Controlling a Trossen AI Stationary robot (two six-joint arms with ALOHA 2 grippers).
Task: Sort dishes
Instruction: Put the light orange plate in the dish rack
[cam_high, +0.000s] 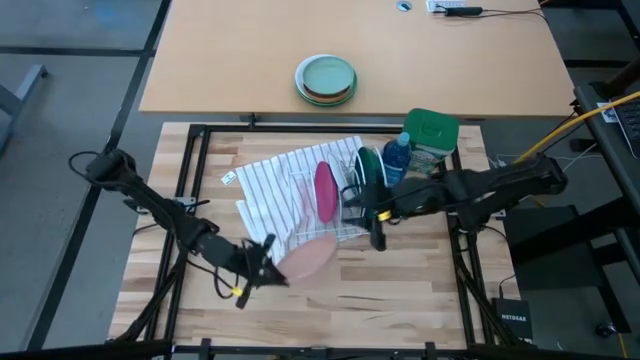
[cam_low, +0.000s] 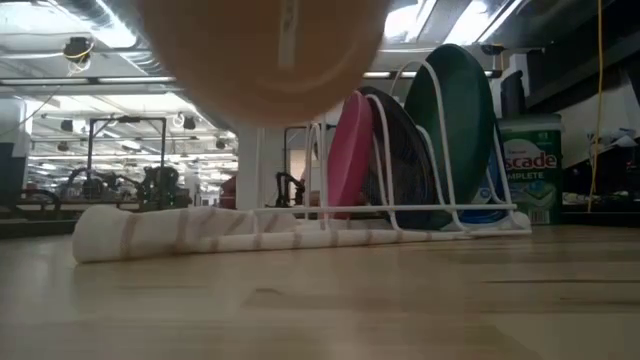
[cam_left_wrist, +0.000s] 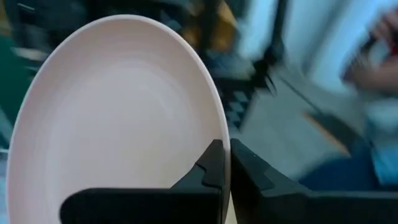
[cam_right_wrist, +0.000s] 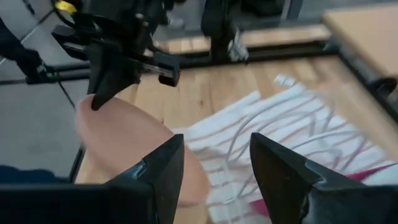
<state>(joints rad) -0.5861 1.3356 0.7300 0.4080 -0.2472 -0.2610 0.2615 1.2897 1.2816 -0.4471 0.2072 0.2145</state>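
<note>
Pinched by its rim between your left gripper's (cam_left_wrist: 222, 165) closed fingers, the pink plate (cam_left_wrist: 118, 118) fills the left wrist view. From overhead you can see it held above the bare wood (cam_high: 400, 290), just in front of the striped towel (cam_high: 275, 185) and near the rack (cam_high: 350, 175).

Your sorting looks partly done. The magenta plate (cam_high: 325, 190) and the green plate (cam_high: 372, 165) stand on edge in the rack. The pink plate is not yet slotted. I can't pick out a blue bowl with any certainty.

Your right gripper (cam_right_wrist: 214, 165) hangs open over the towel, holding nothing.

Only the low view shows the rack's wires and the upright plates side on (cam_low: 350, 160); only the overhead view shows the mint plates (cam_high: 326, 79) on the far table.
</note>
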